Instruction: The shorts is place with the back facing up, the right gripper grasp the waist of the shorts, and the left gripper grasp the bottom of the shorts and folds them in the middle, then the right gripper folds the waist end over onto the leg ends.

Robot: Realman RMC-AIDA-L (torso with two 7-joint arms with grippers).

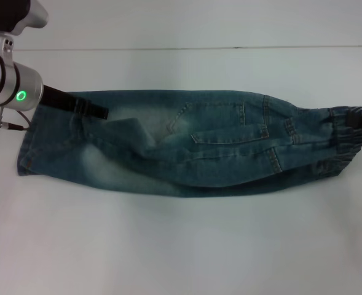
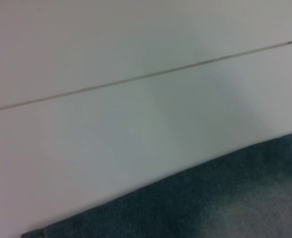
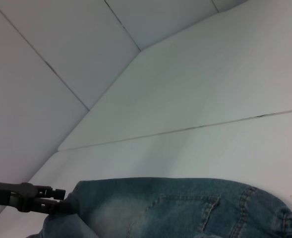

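Note:
The shorts [image 1: 187, 147] lie across the white table, folded lengthwise into a long faded blue denim strip with a back pocket [image 1: 230, 132] facing up. The leg hems, the bottom of the shorts [image 1: 30, 144], are on the left. The puckered waist of the shorts [image 1: 340, 138] is on the right. My left gripper [image 1: 98, 112], on its silver wrist with the green ring, is open at the far edge of the denim near the hems; the right wrist view shows this left gripper [image 3: 61, 201] too. My right gripper [image 1: 356, 117] sits at the far corner of the waistband, shut on it.
The white table [image 1: 181, 246] stretches bare in front of the shorts. A thin seam line [image 1: 199, 48] runs across the table behind them. The left wrist view shows only tabletop and an edge of denim [image 2: 225, 203].

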